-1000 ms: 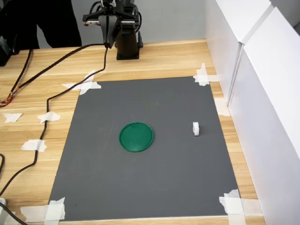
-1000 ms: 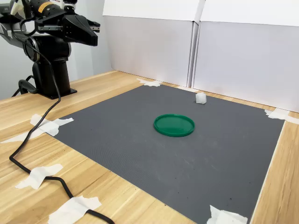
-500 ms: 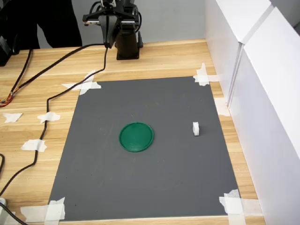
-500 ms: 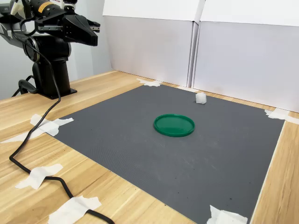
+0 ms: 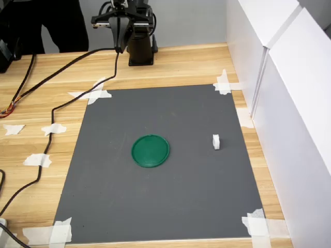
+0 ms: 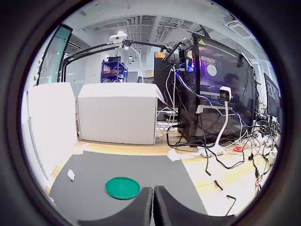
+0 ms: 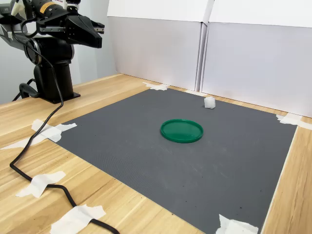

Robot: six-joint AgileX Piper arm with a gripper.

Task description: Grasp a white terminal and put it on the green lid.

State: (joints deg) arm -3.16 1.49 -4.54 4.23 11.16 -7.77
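Hovering unchanged over its base, the gripper (image 7: 97,34) keeps its fingers pressed together; the white terminal (image 5: 216,141) sits untouched on the mat, apart from the green lid (image 5: 150,151), so nothing has begun.

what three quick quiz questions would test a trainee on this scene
1. True or false: the tiny white blocky plastic terminal already rests on the flat round dark-green plastic lid.
2. In the first exterior view, the terminal lies on which side of the lid? A left, B right.
3. Fill in: both lie on the dark grey ____ taped to the wooden table.

The gripper hangs near the arm's base, far from both.

Key: 1 false; 2 B; 3 mat.
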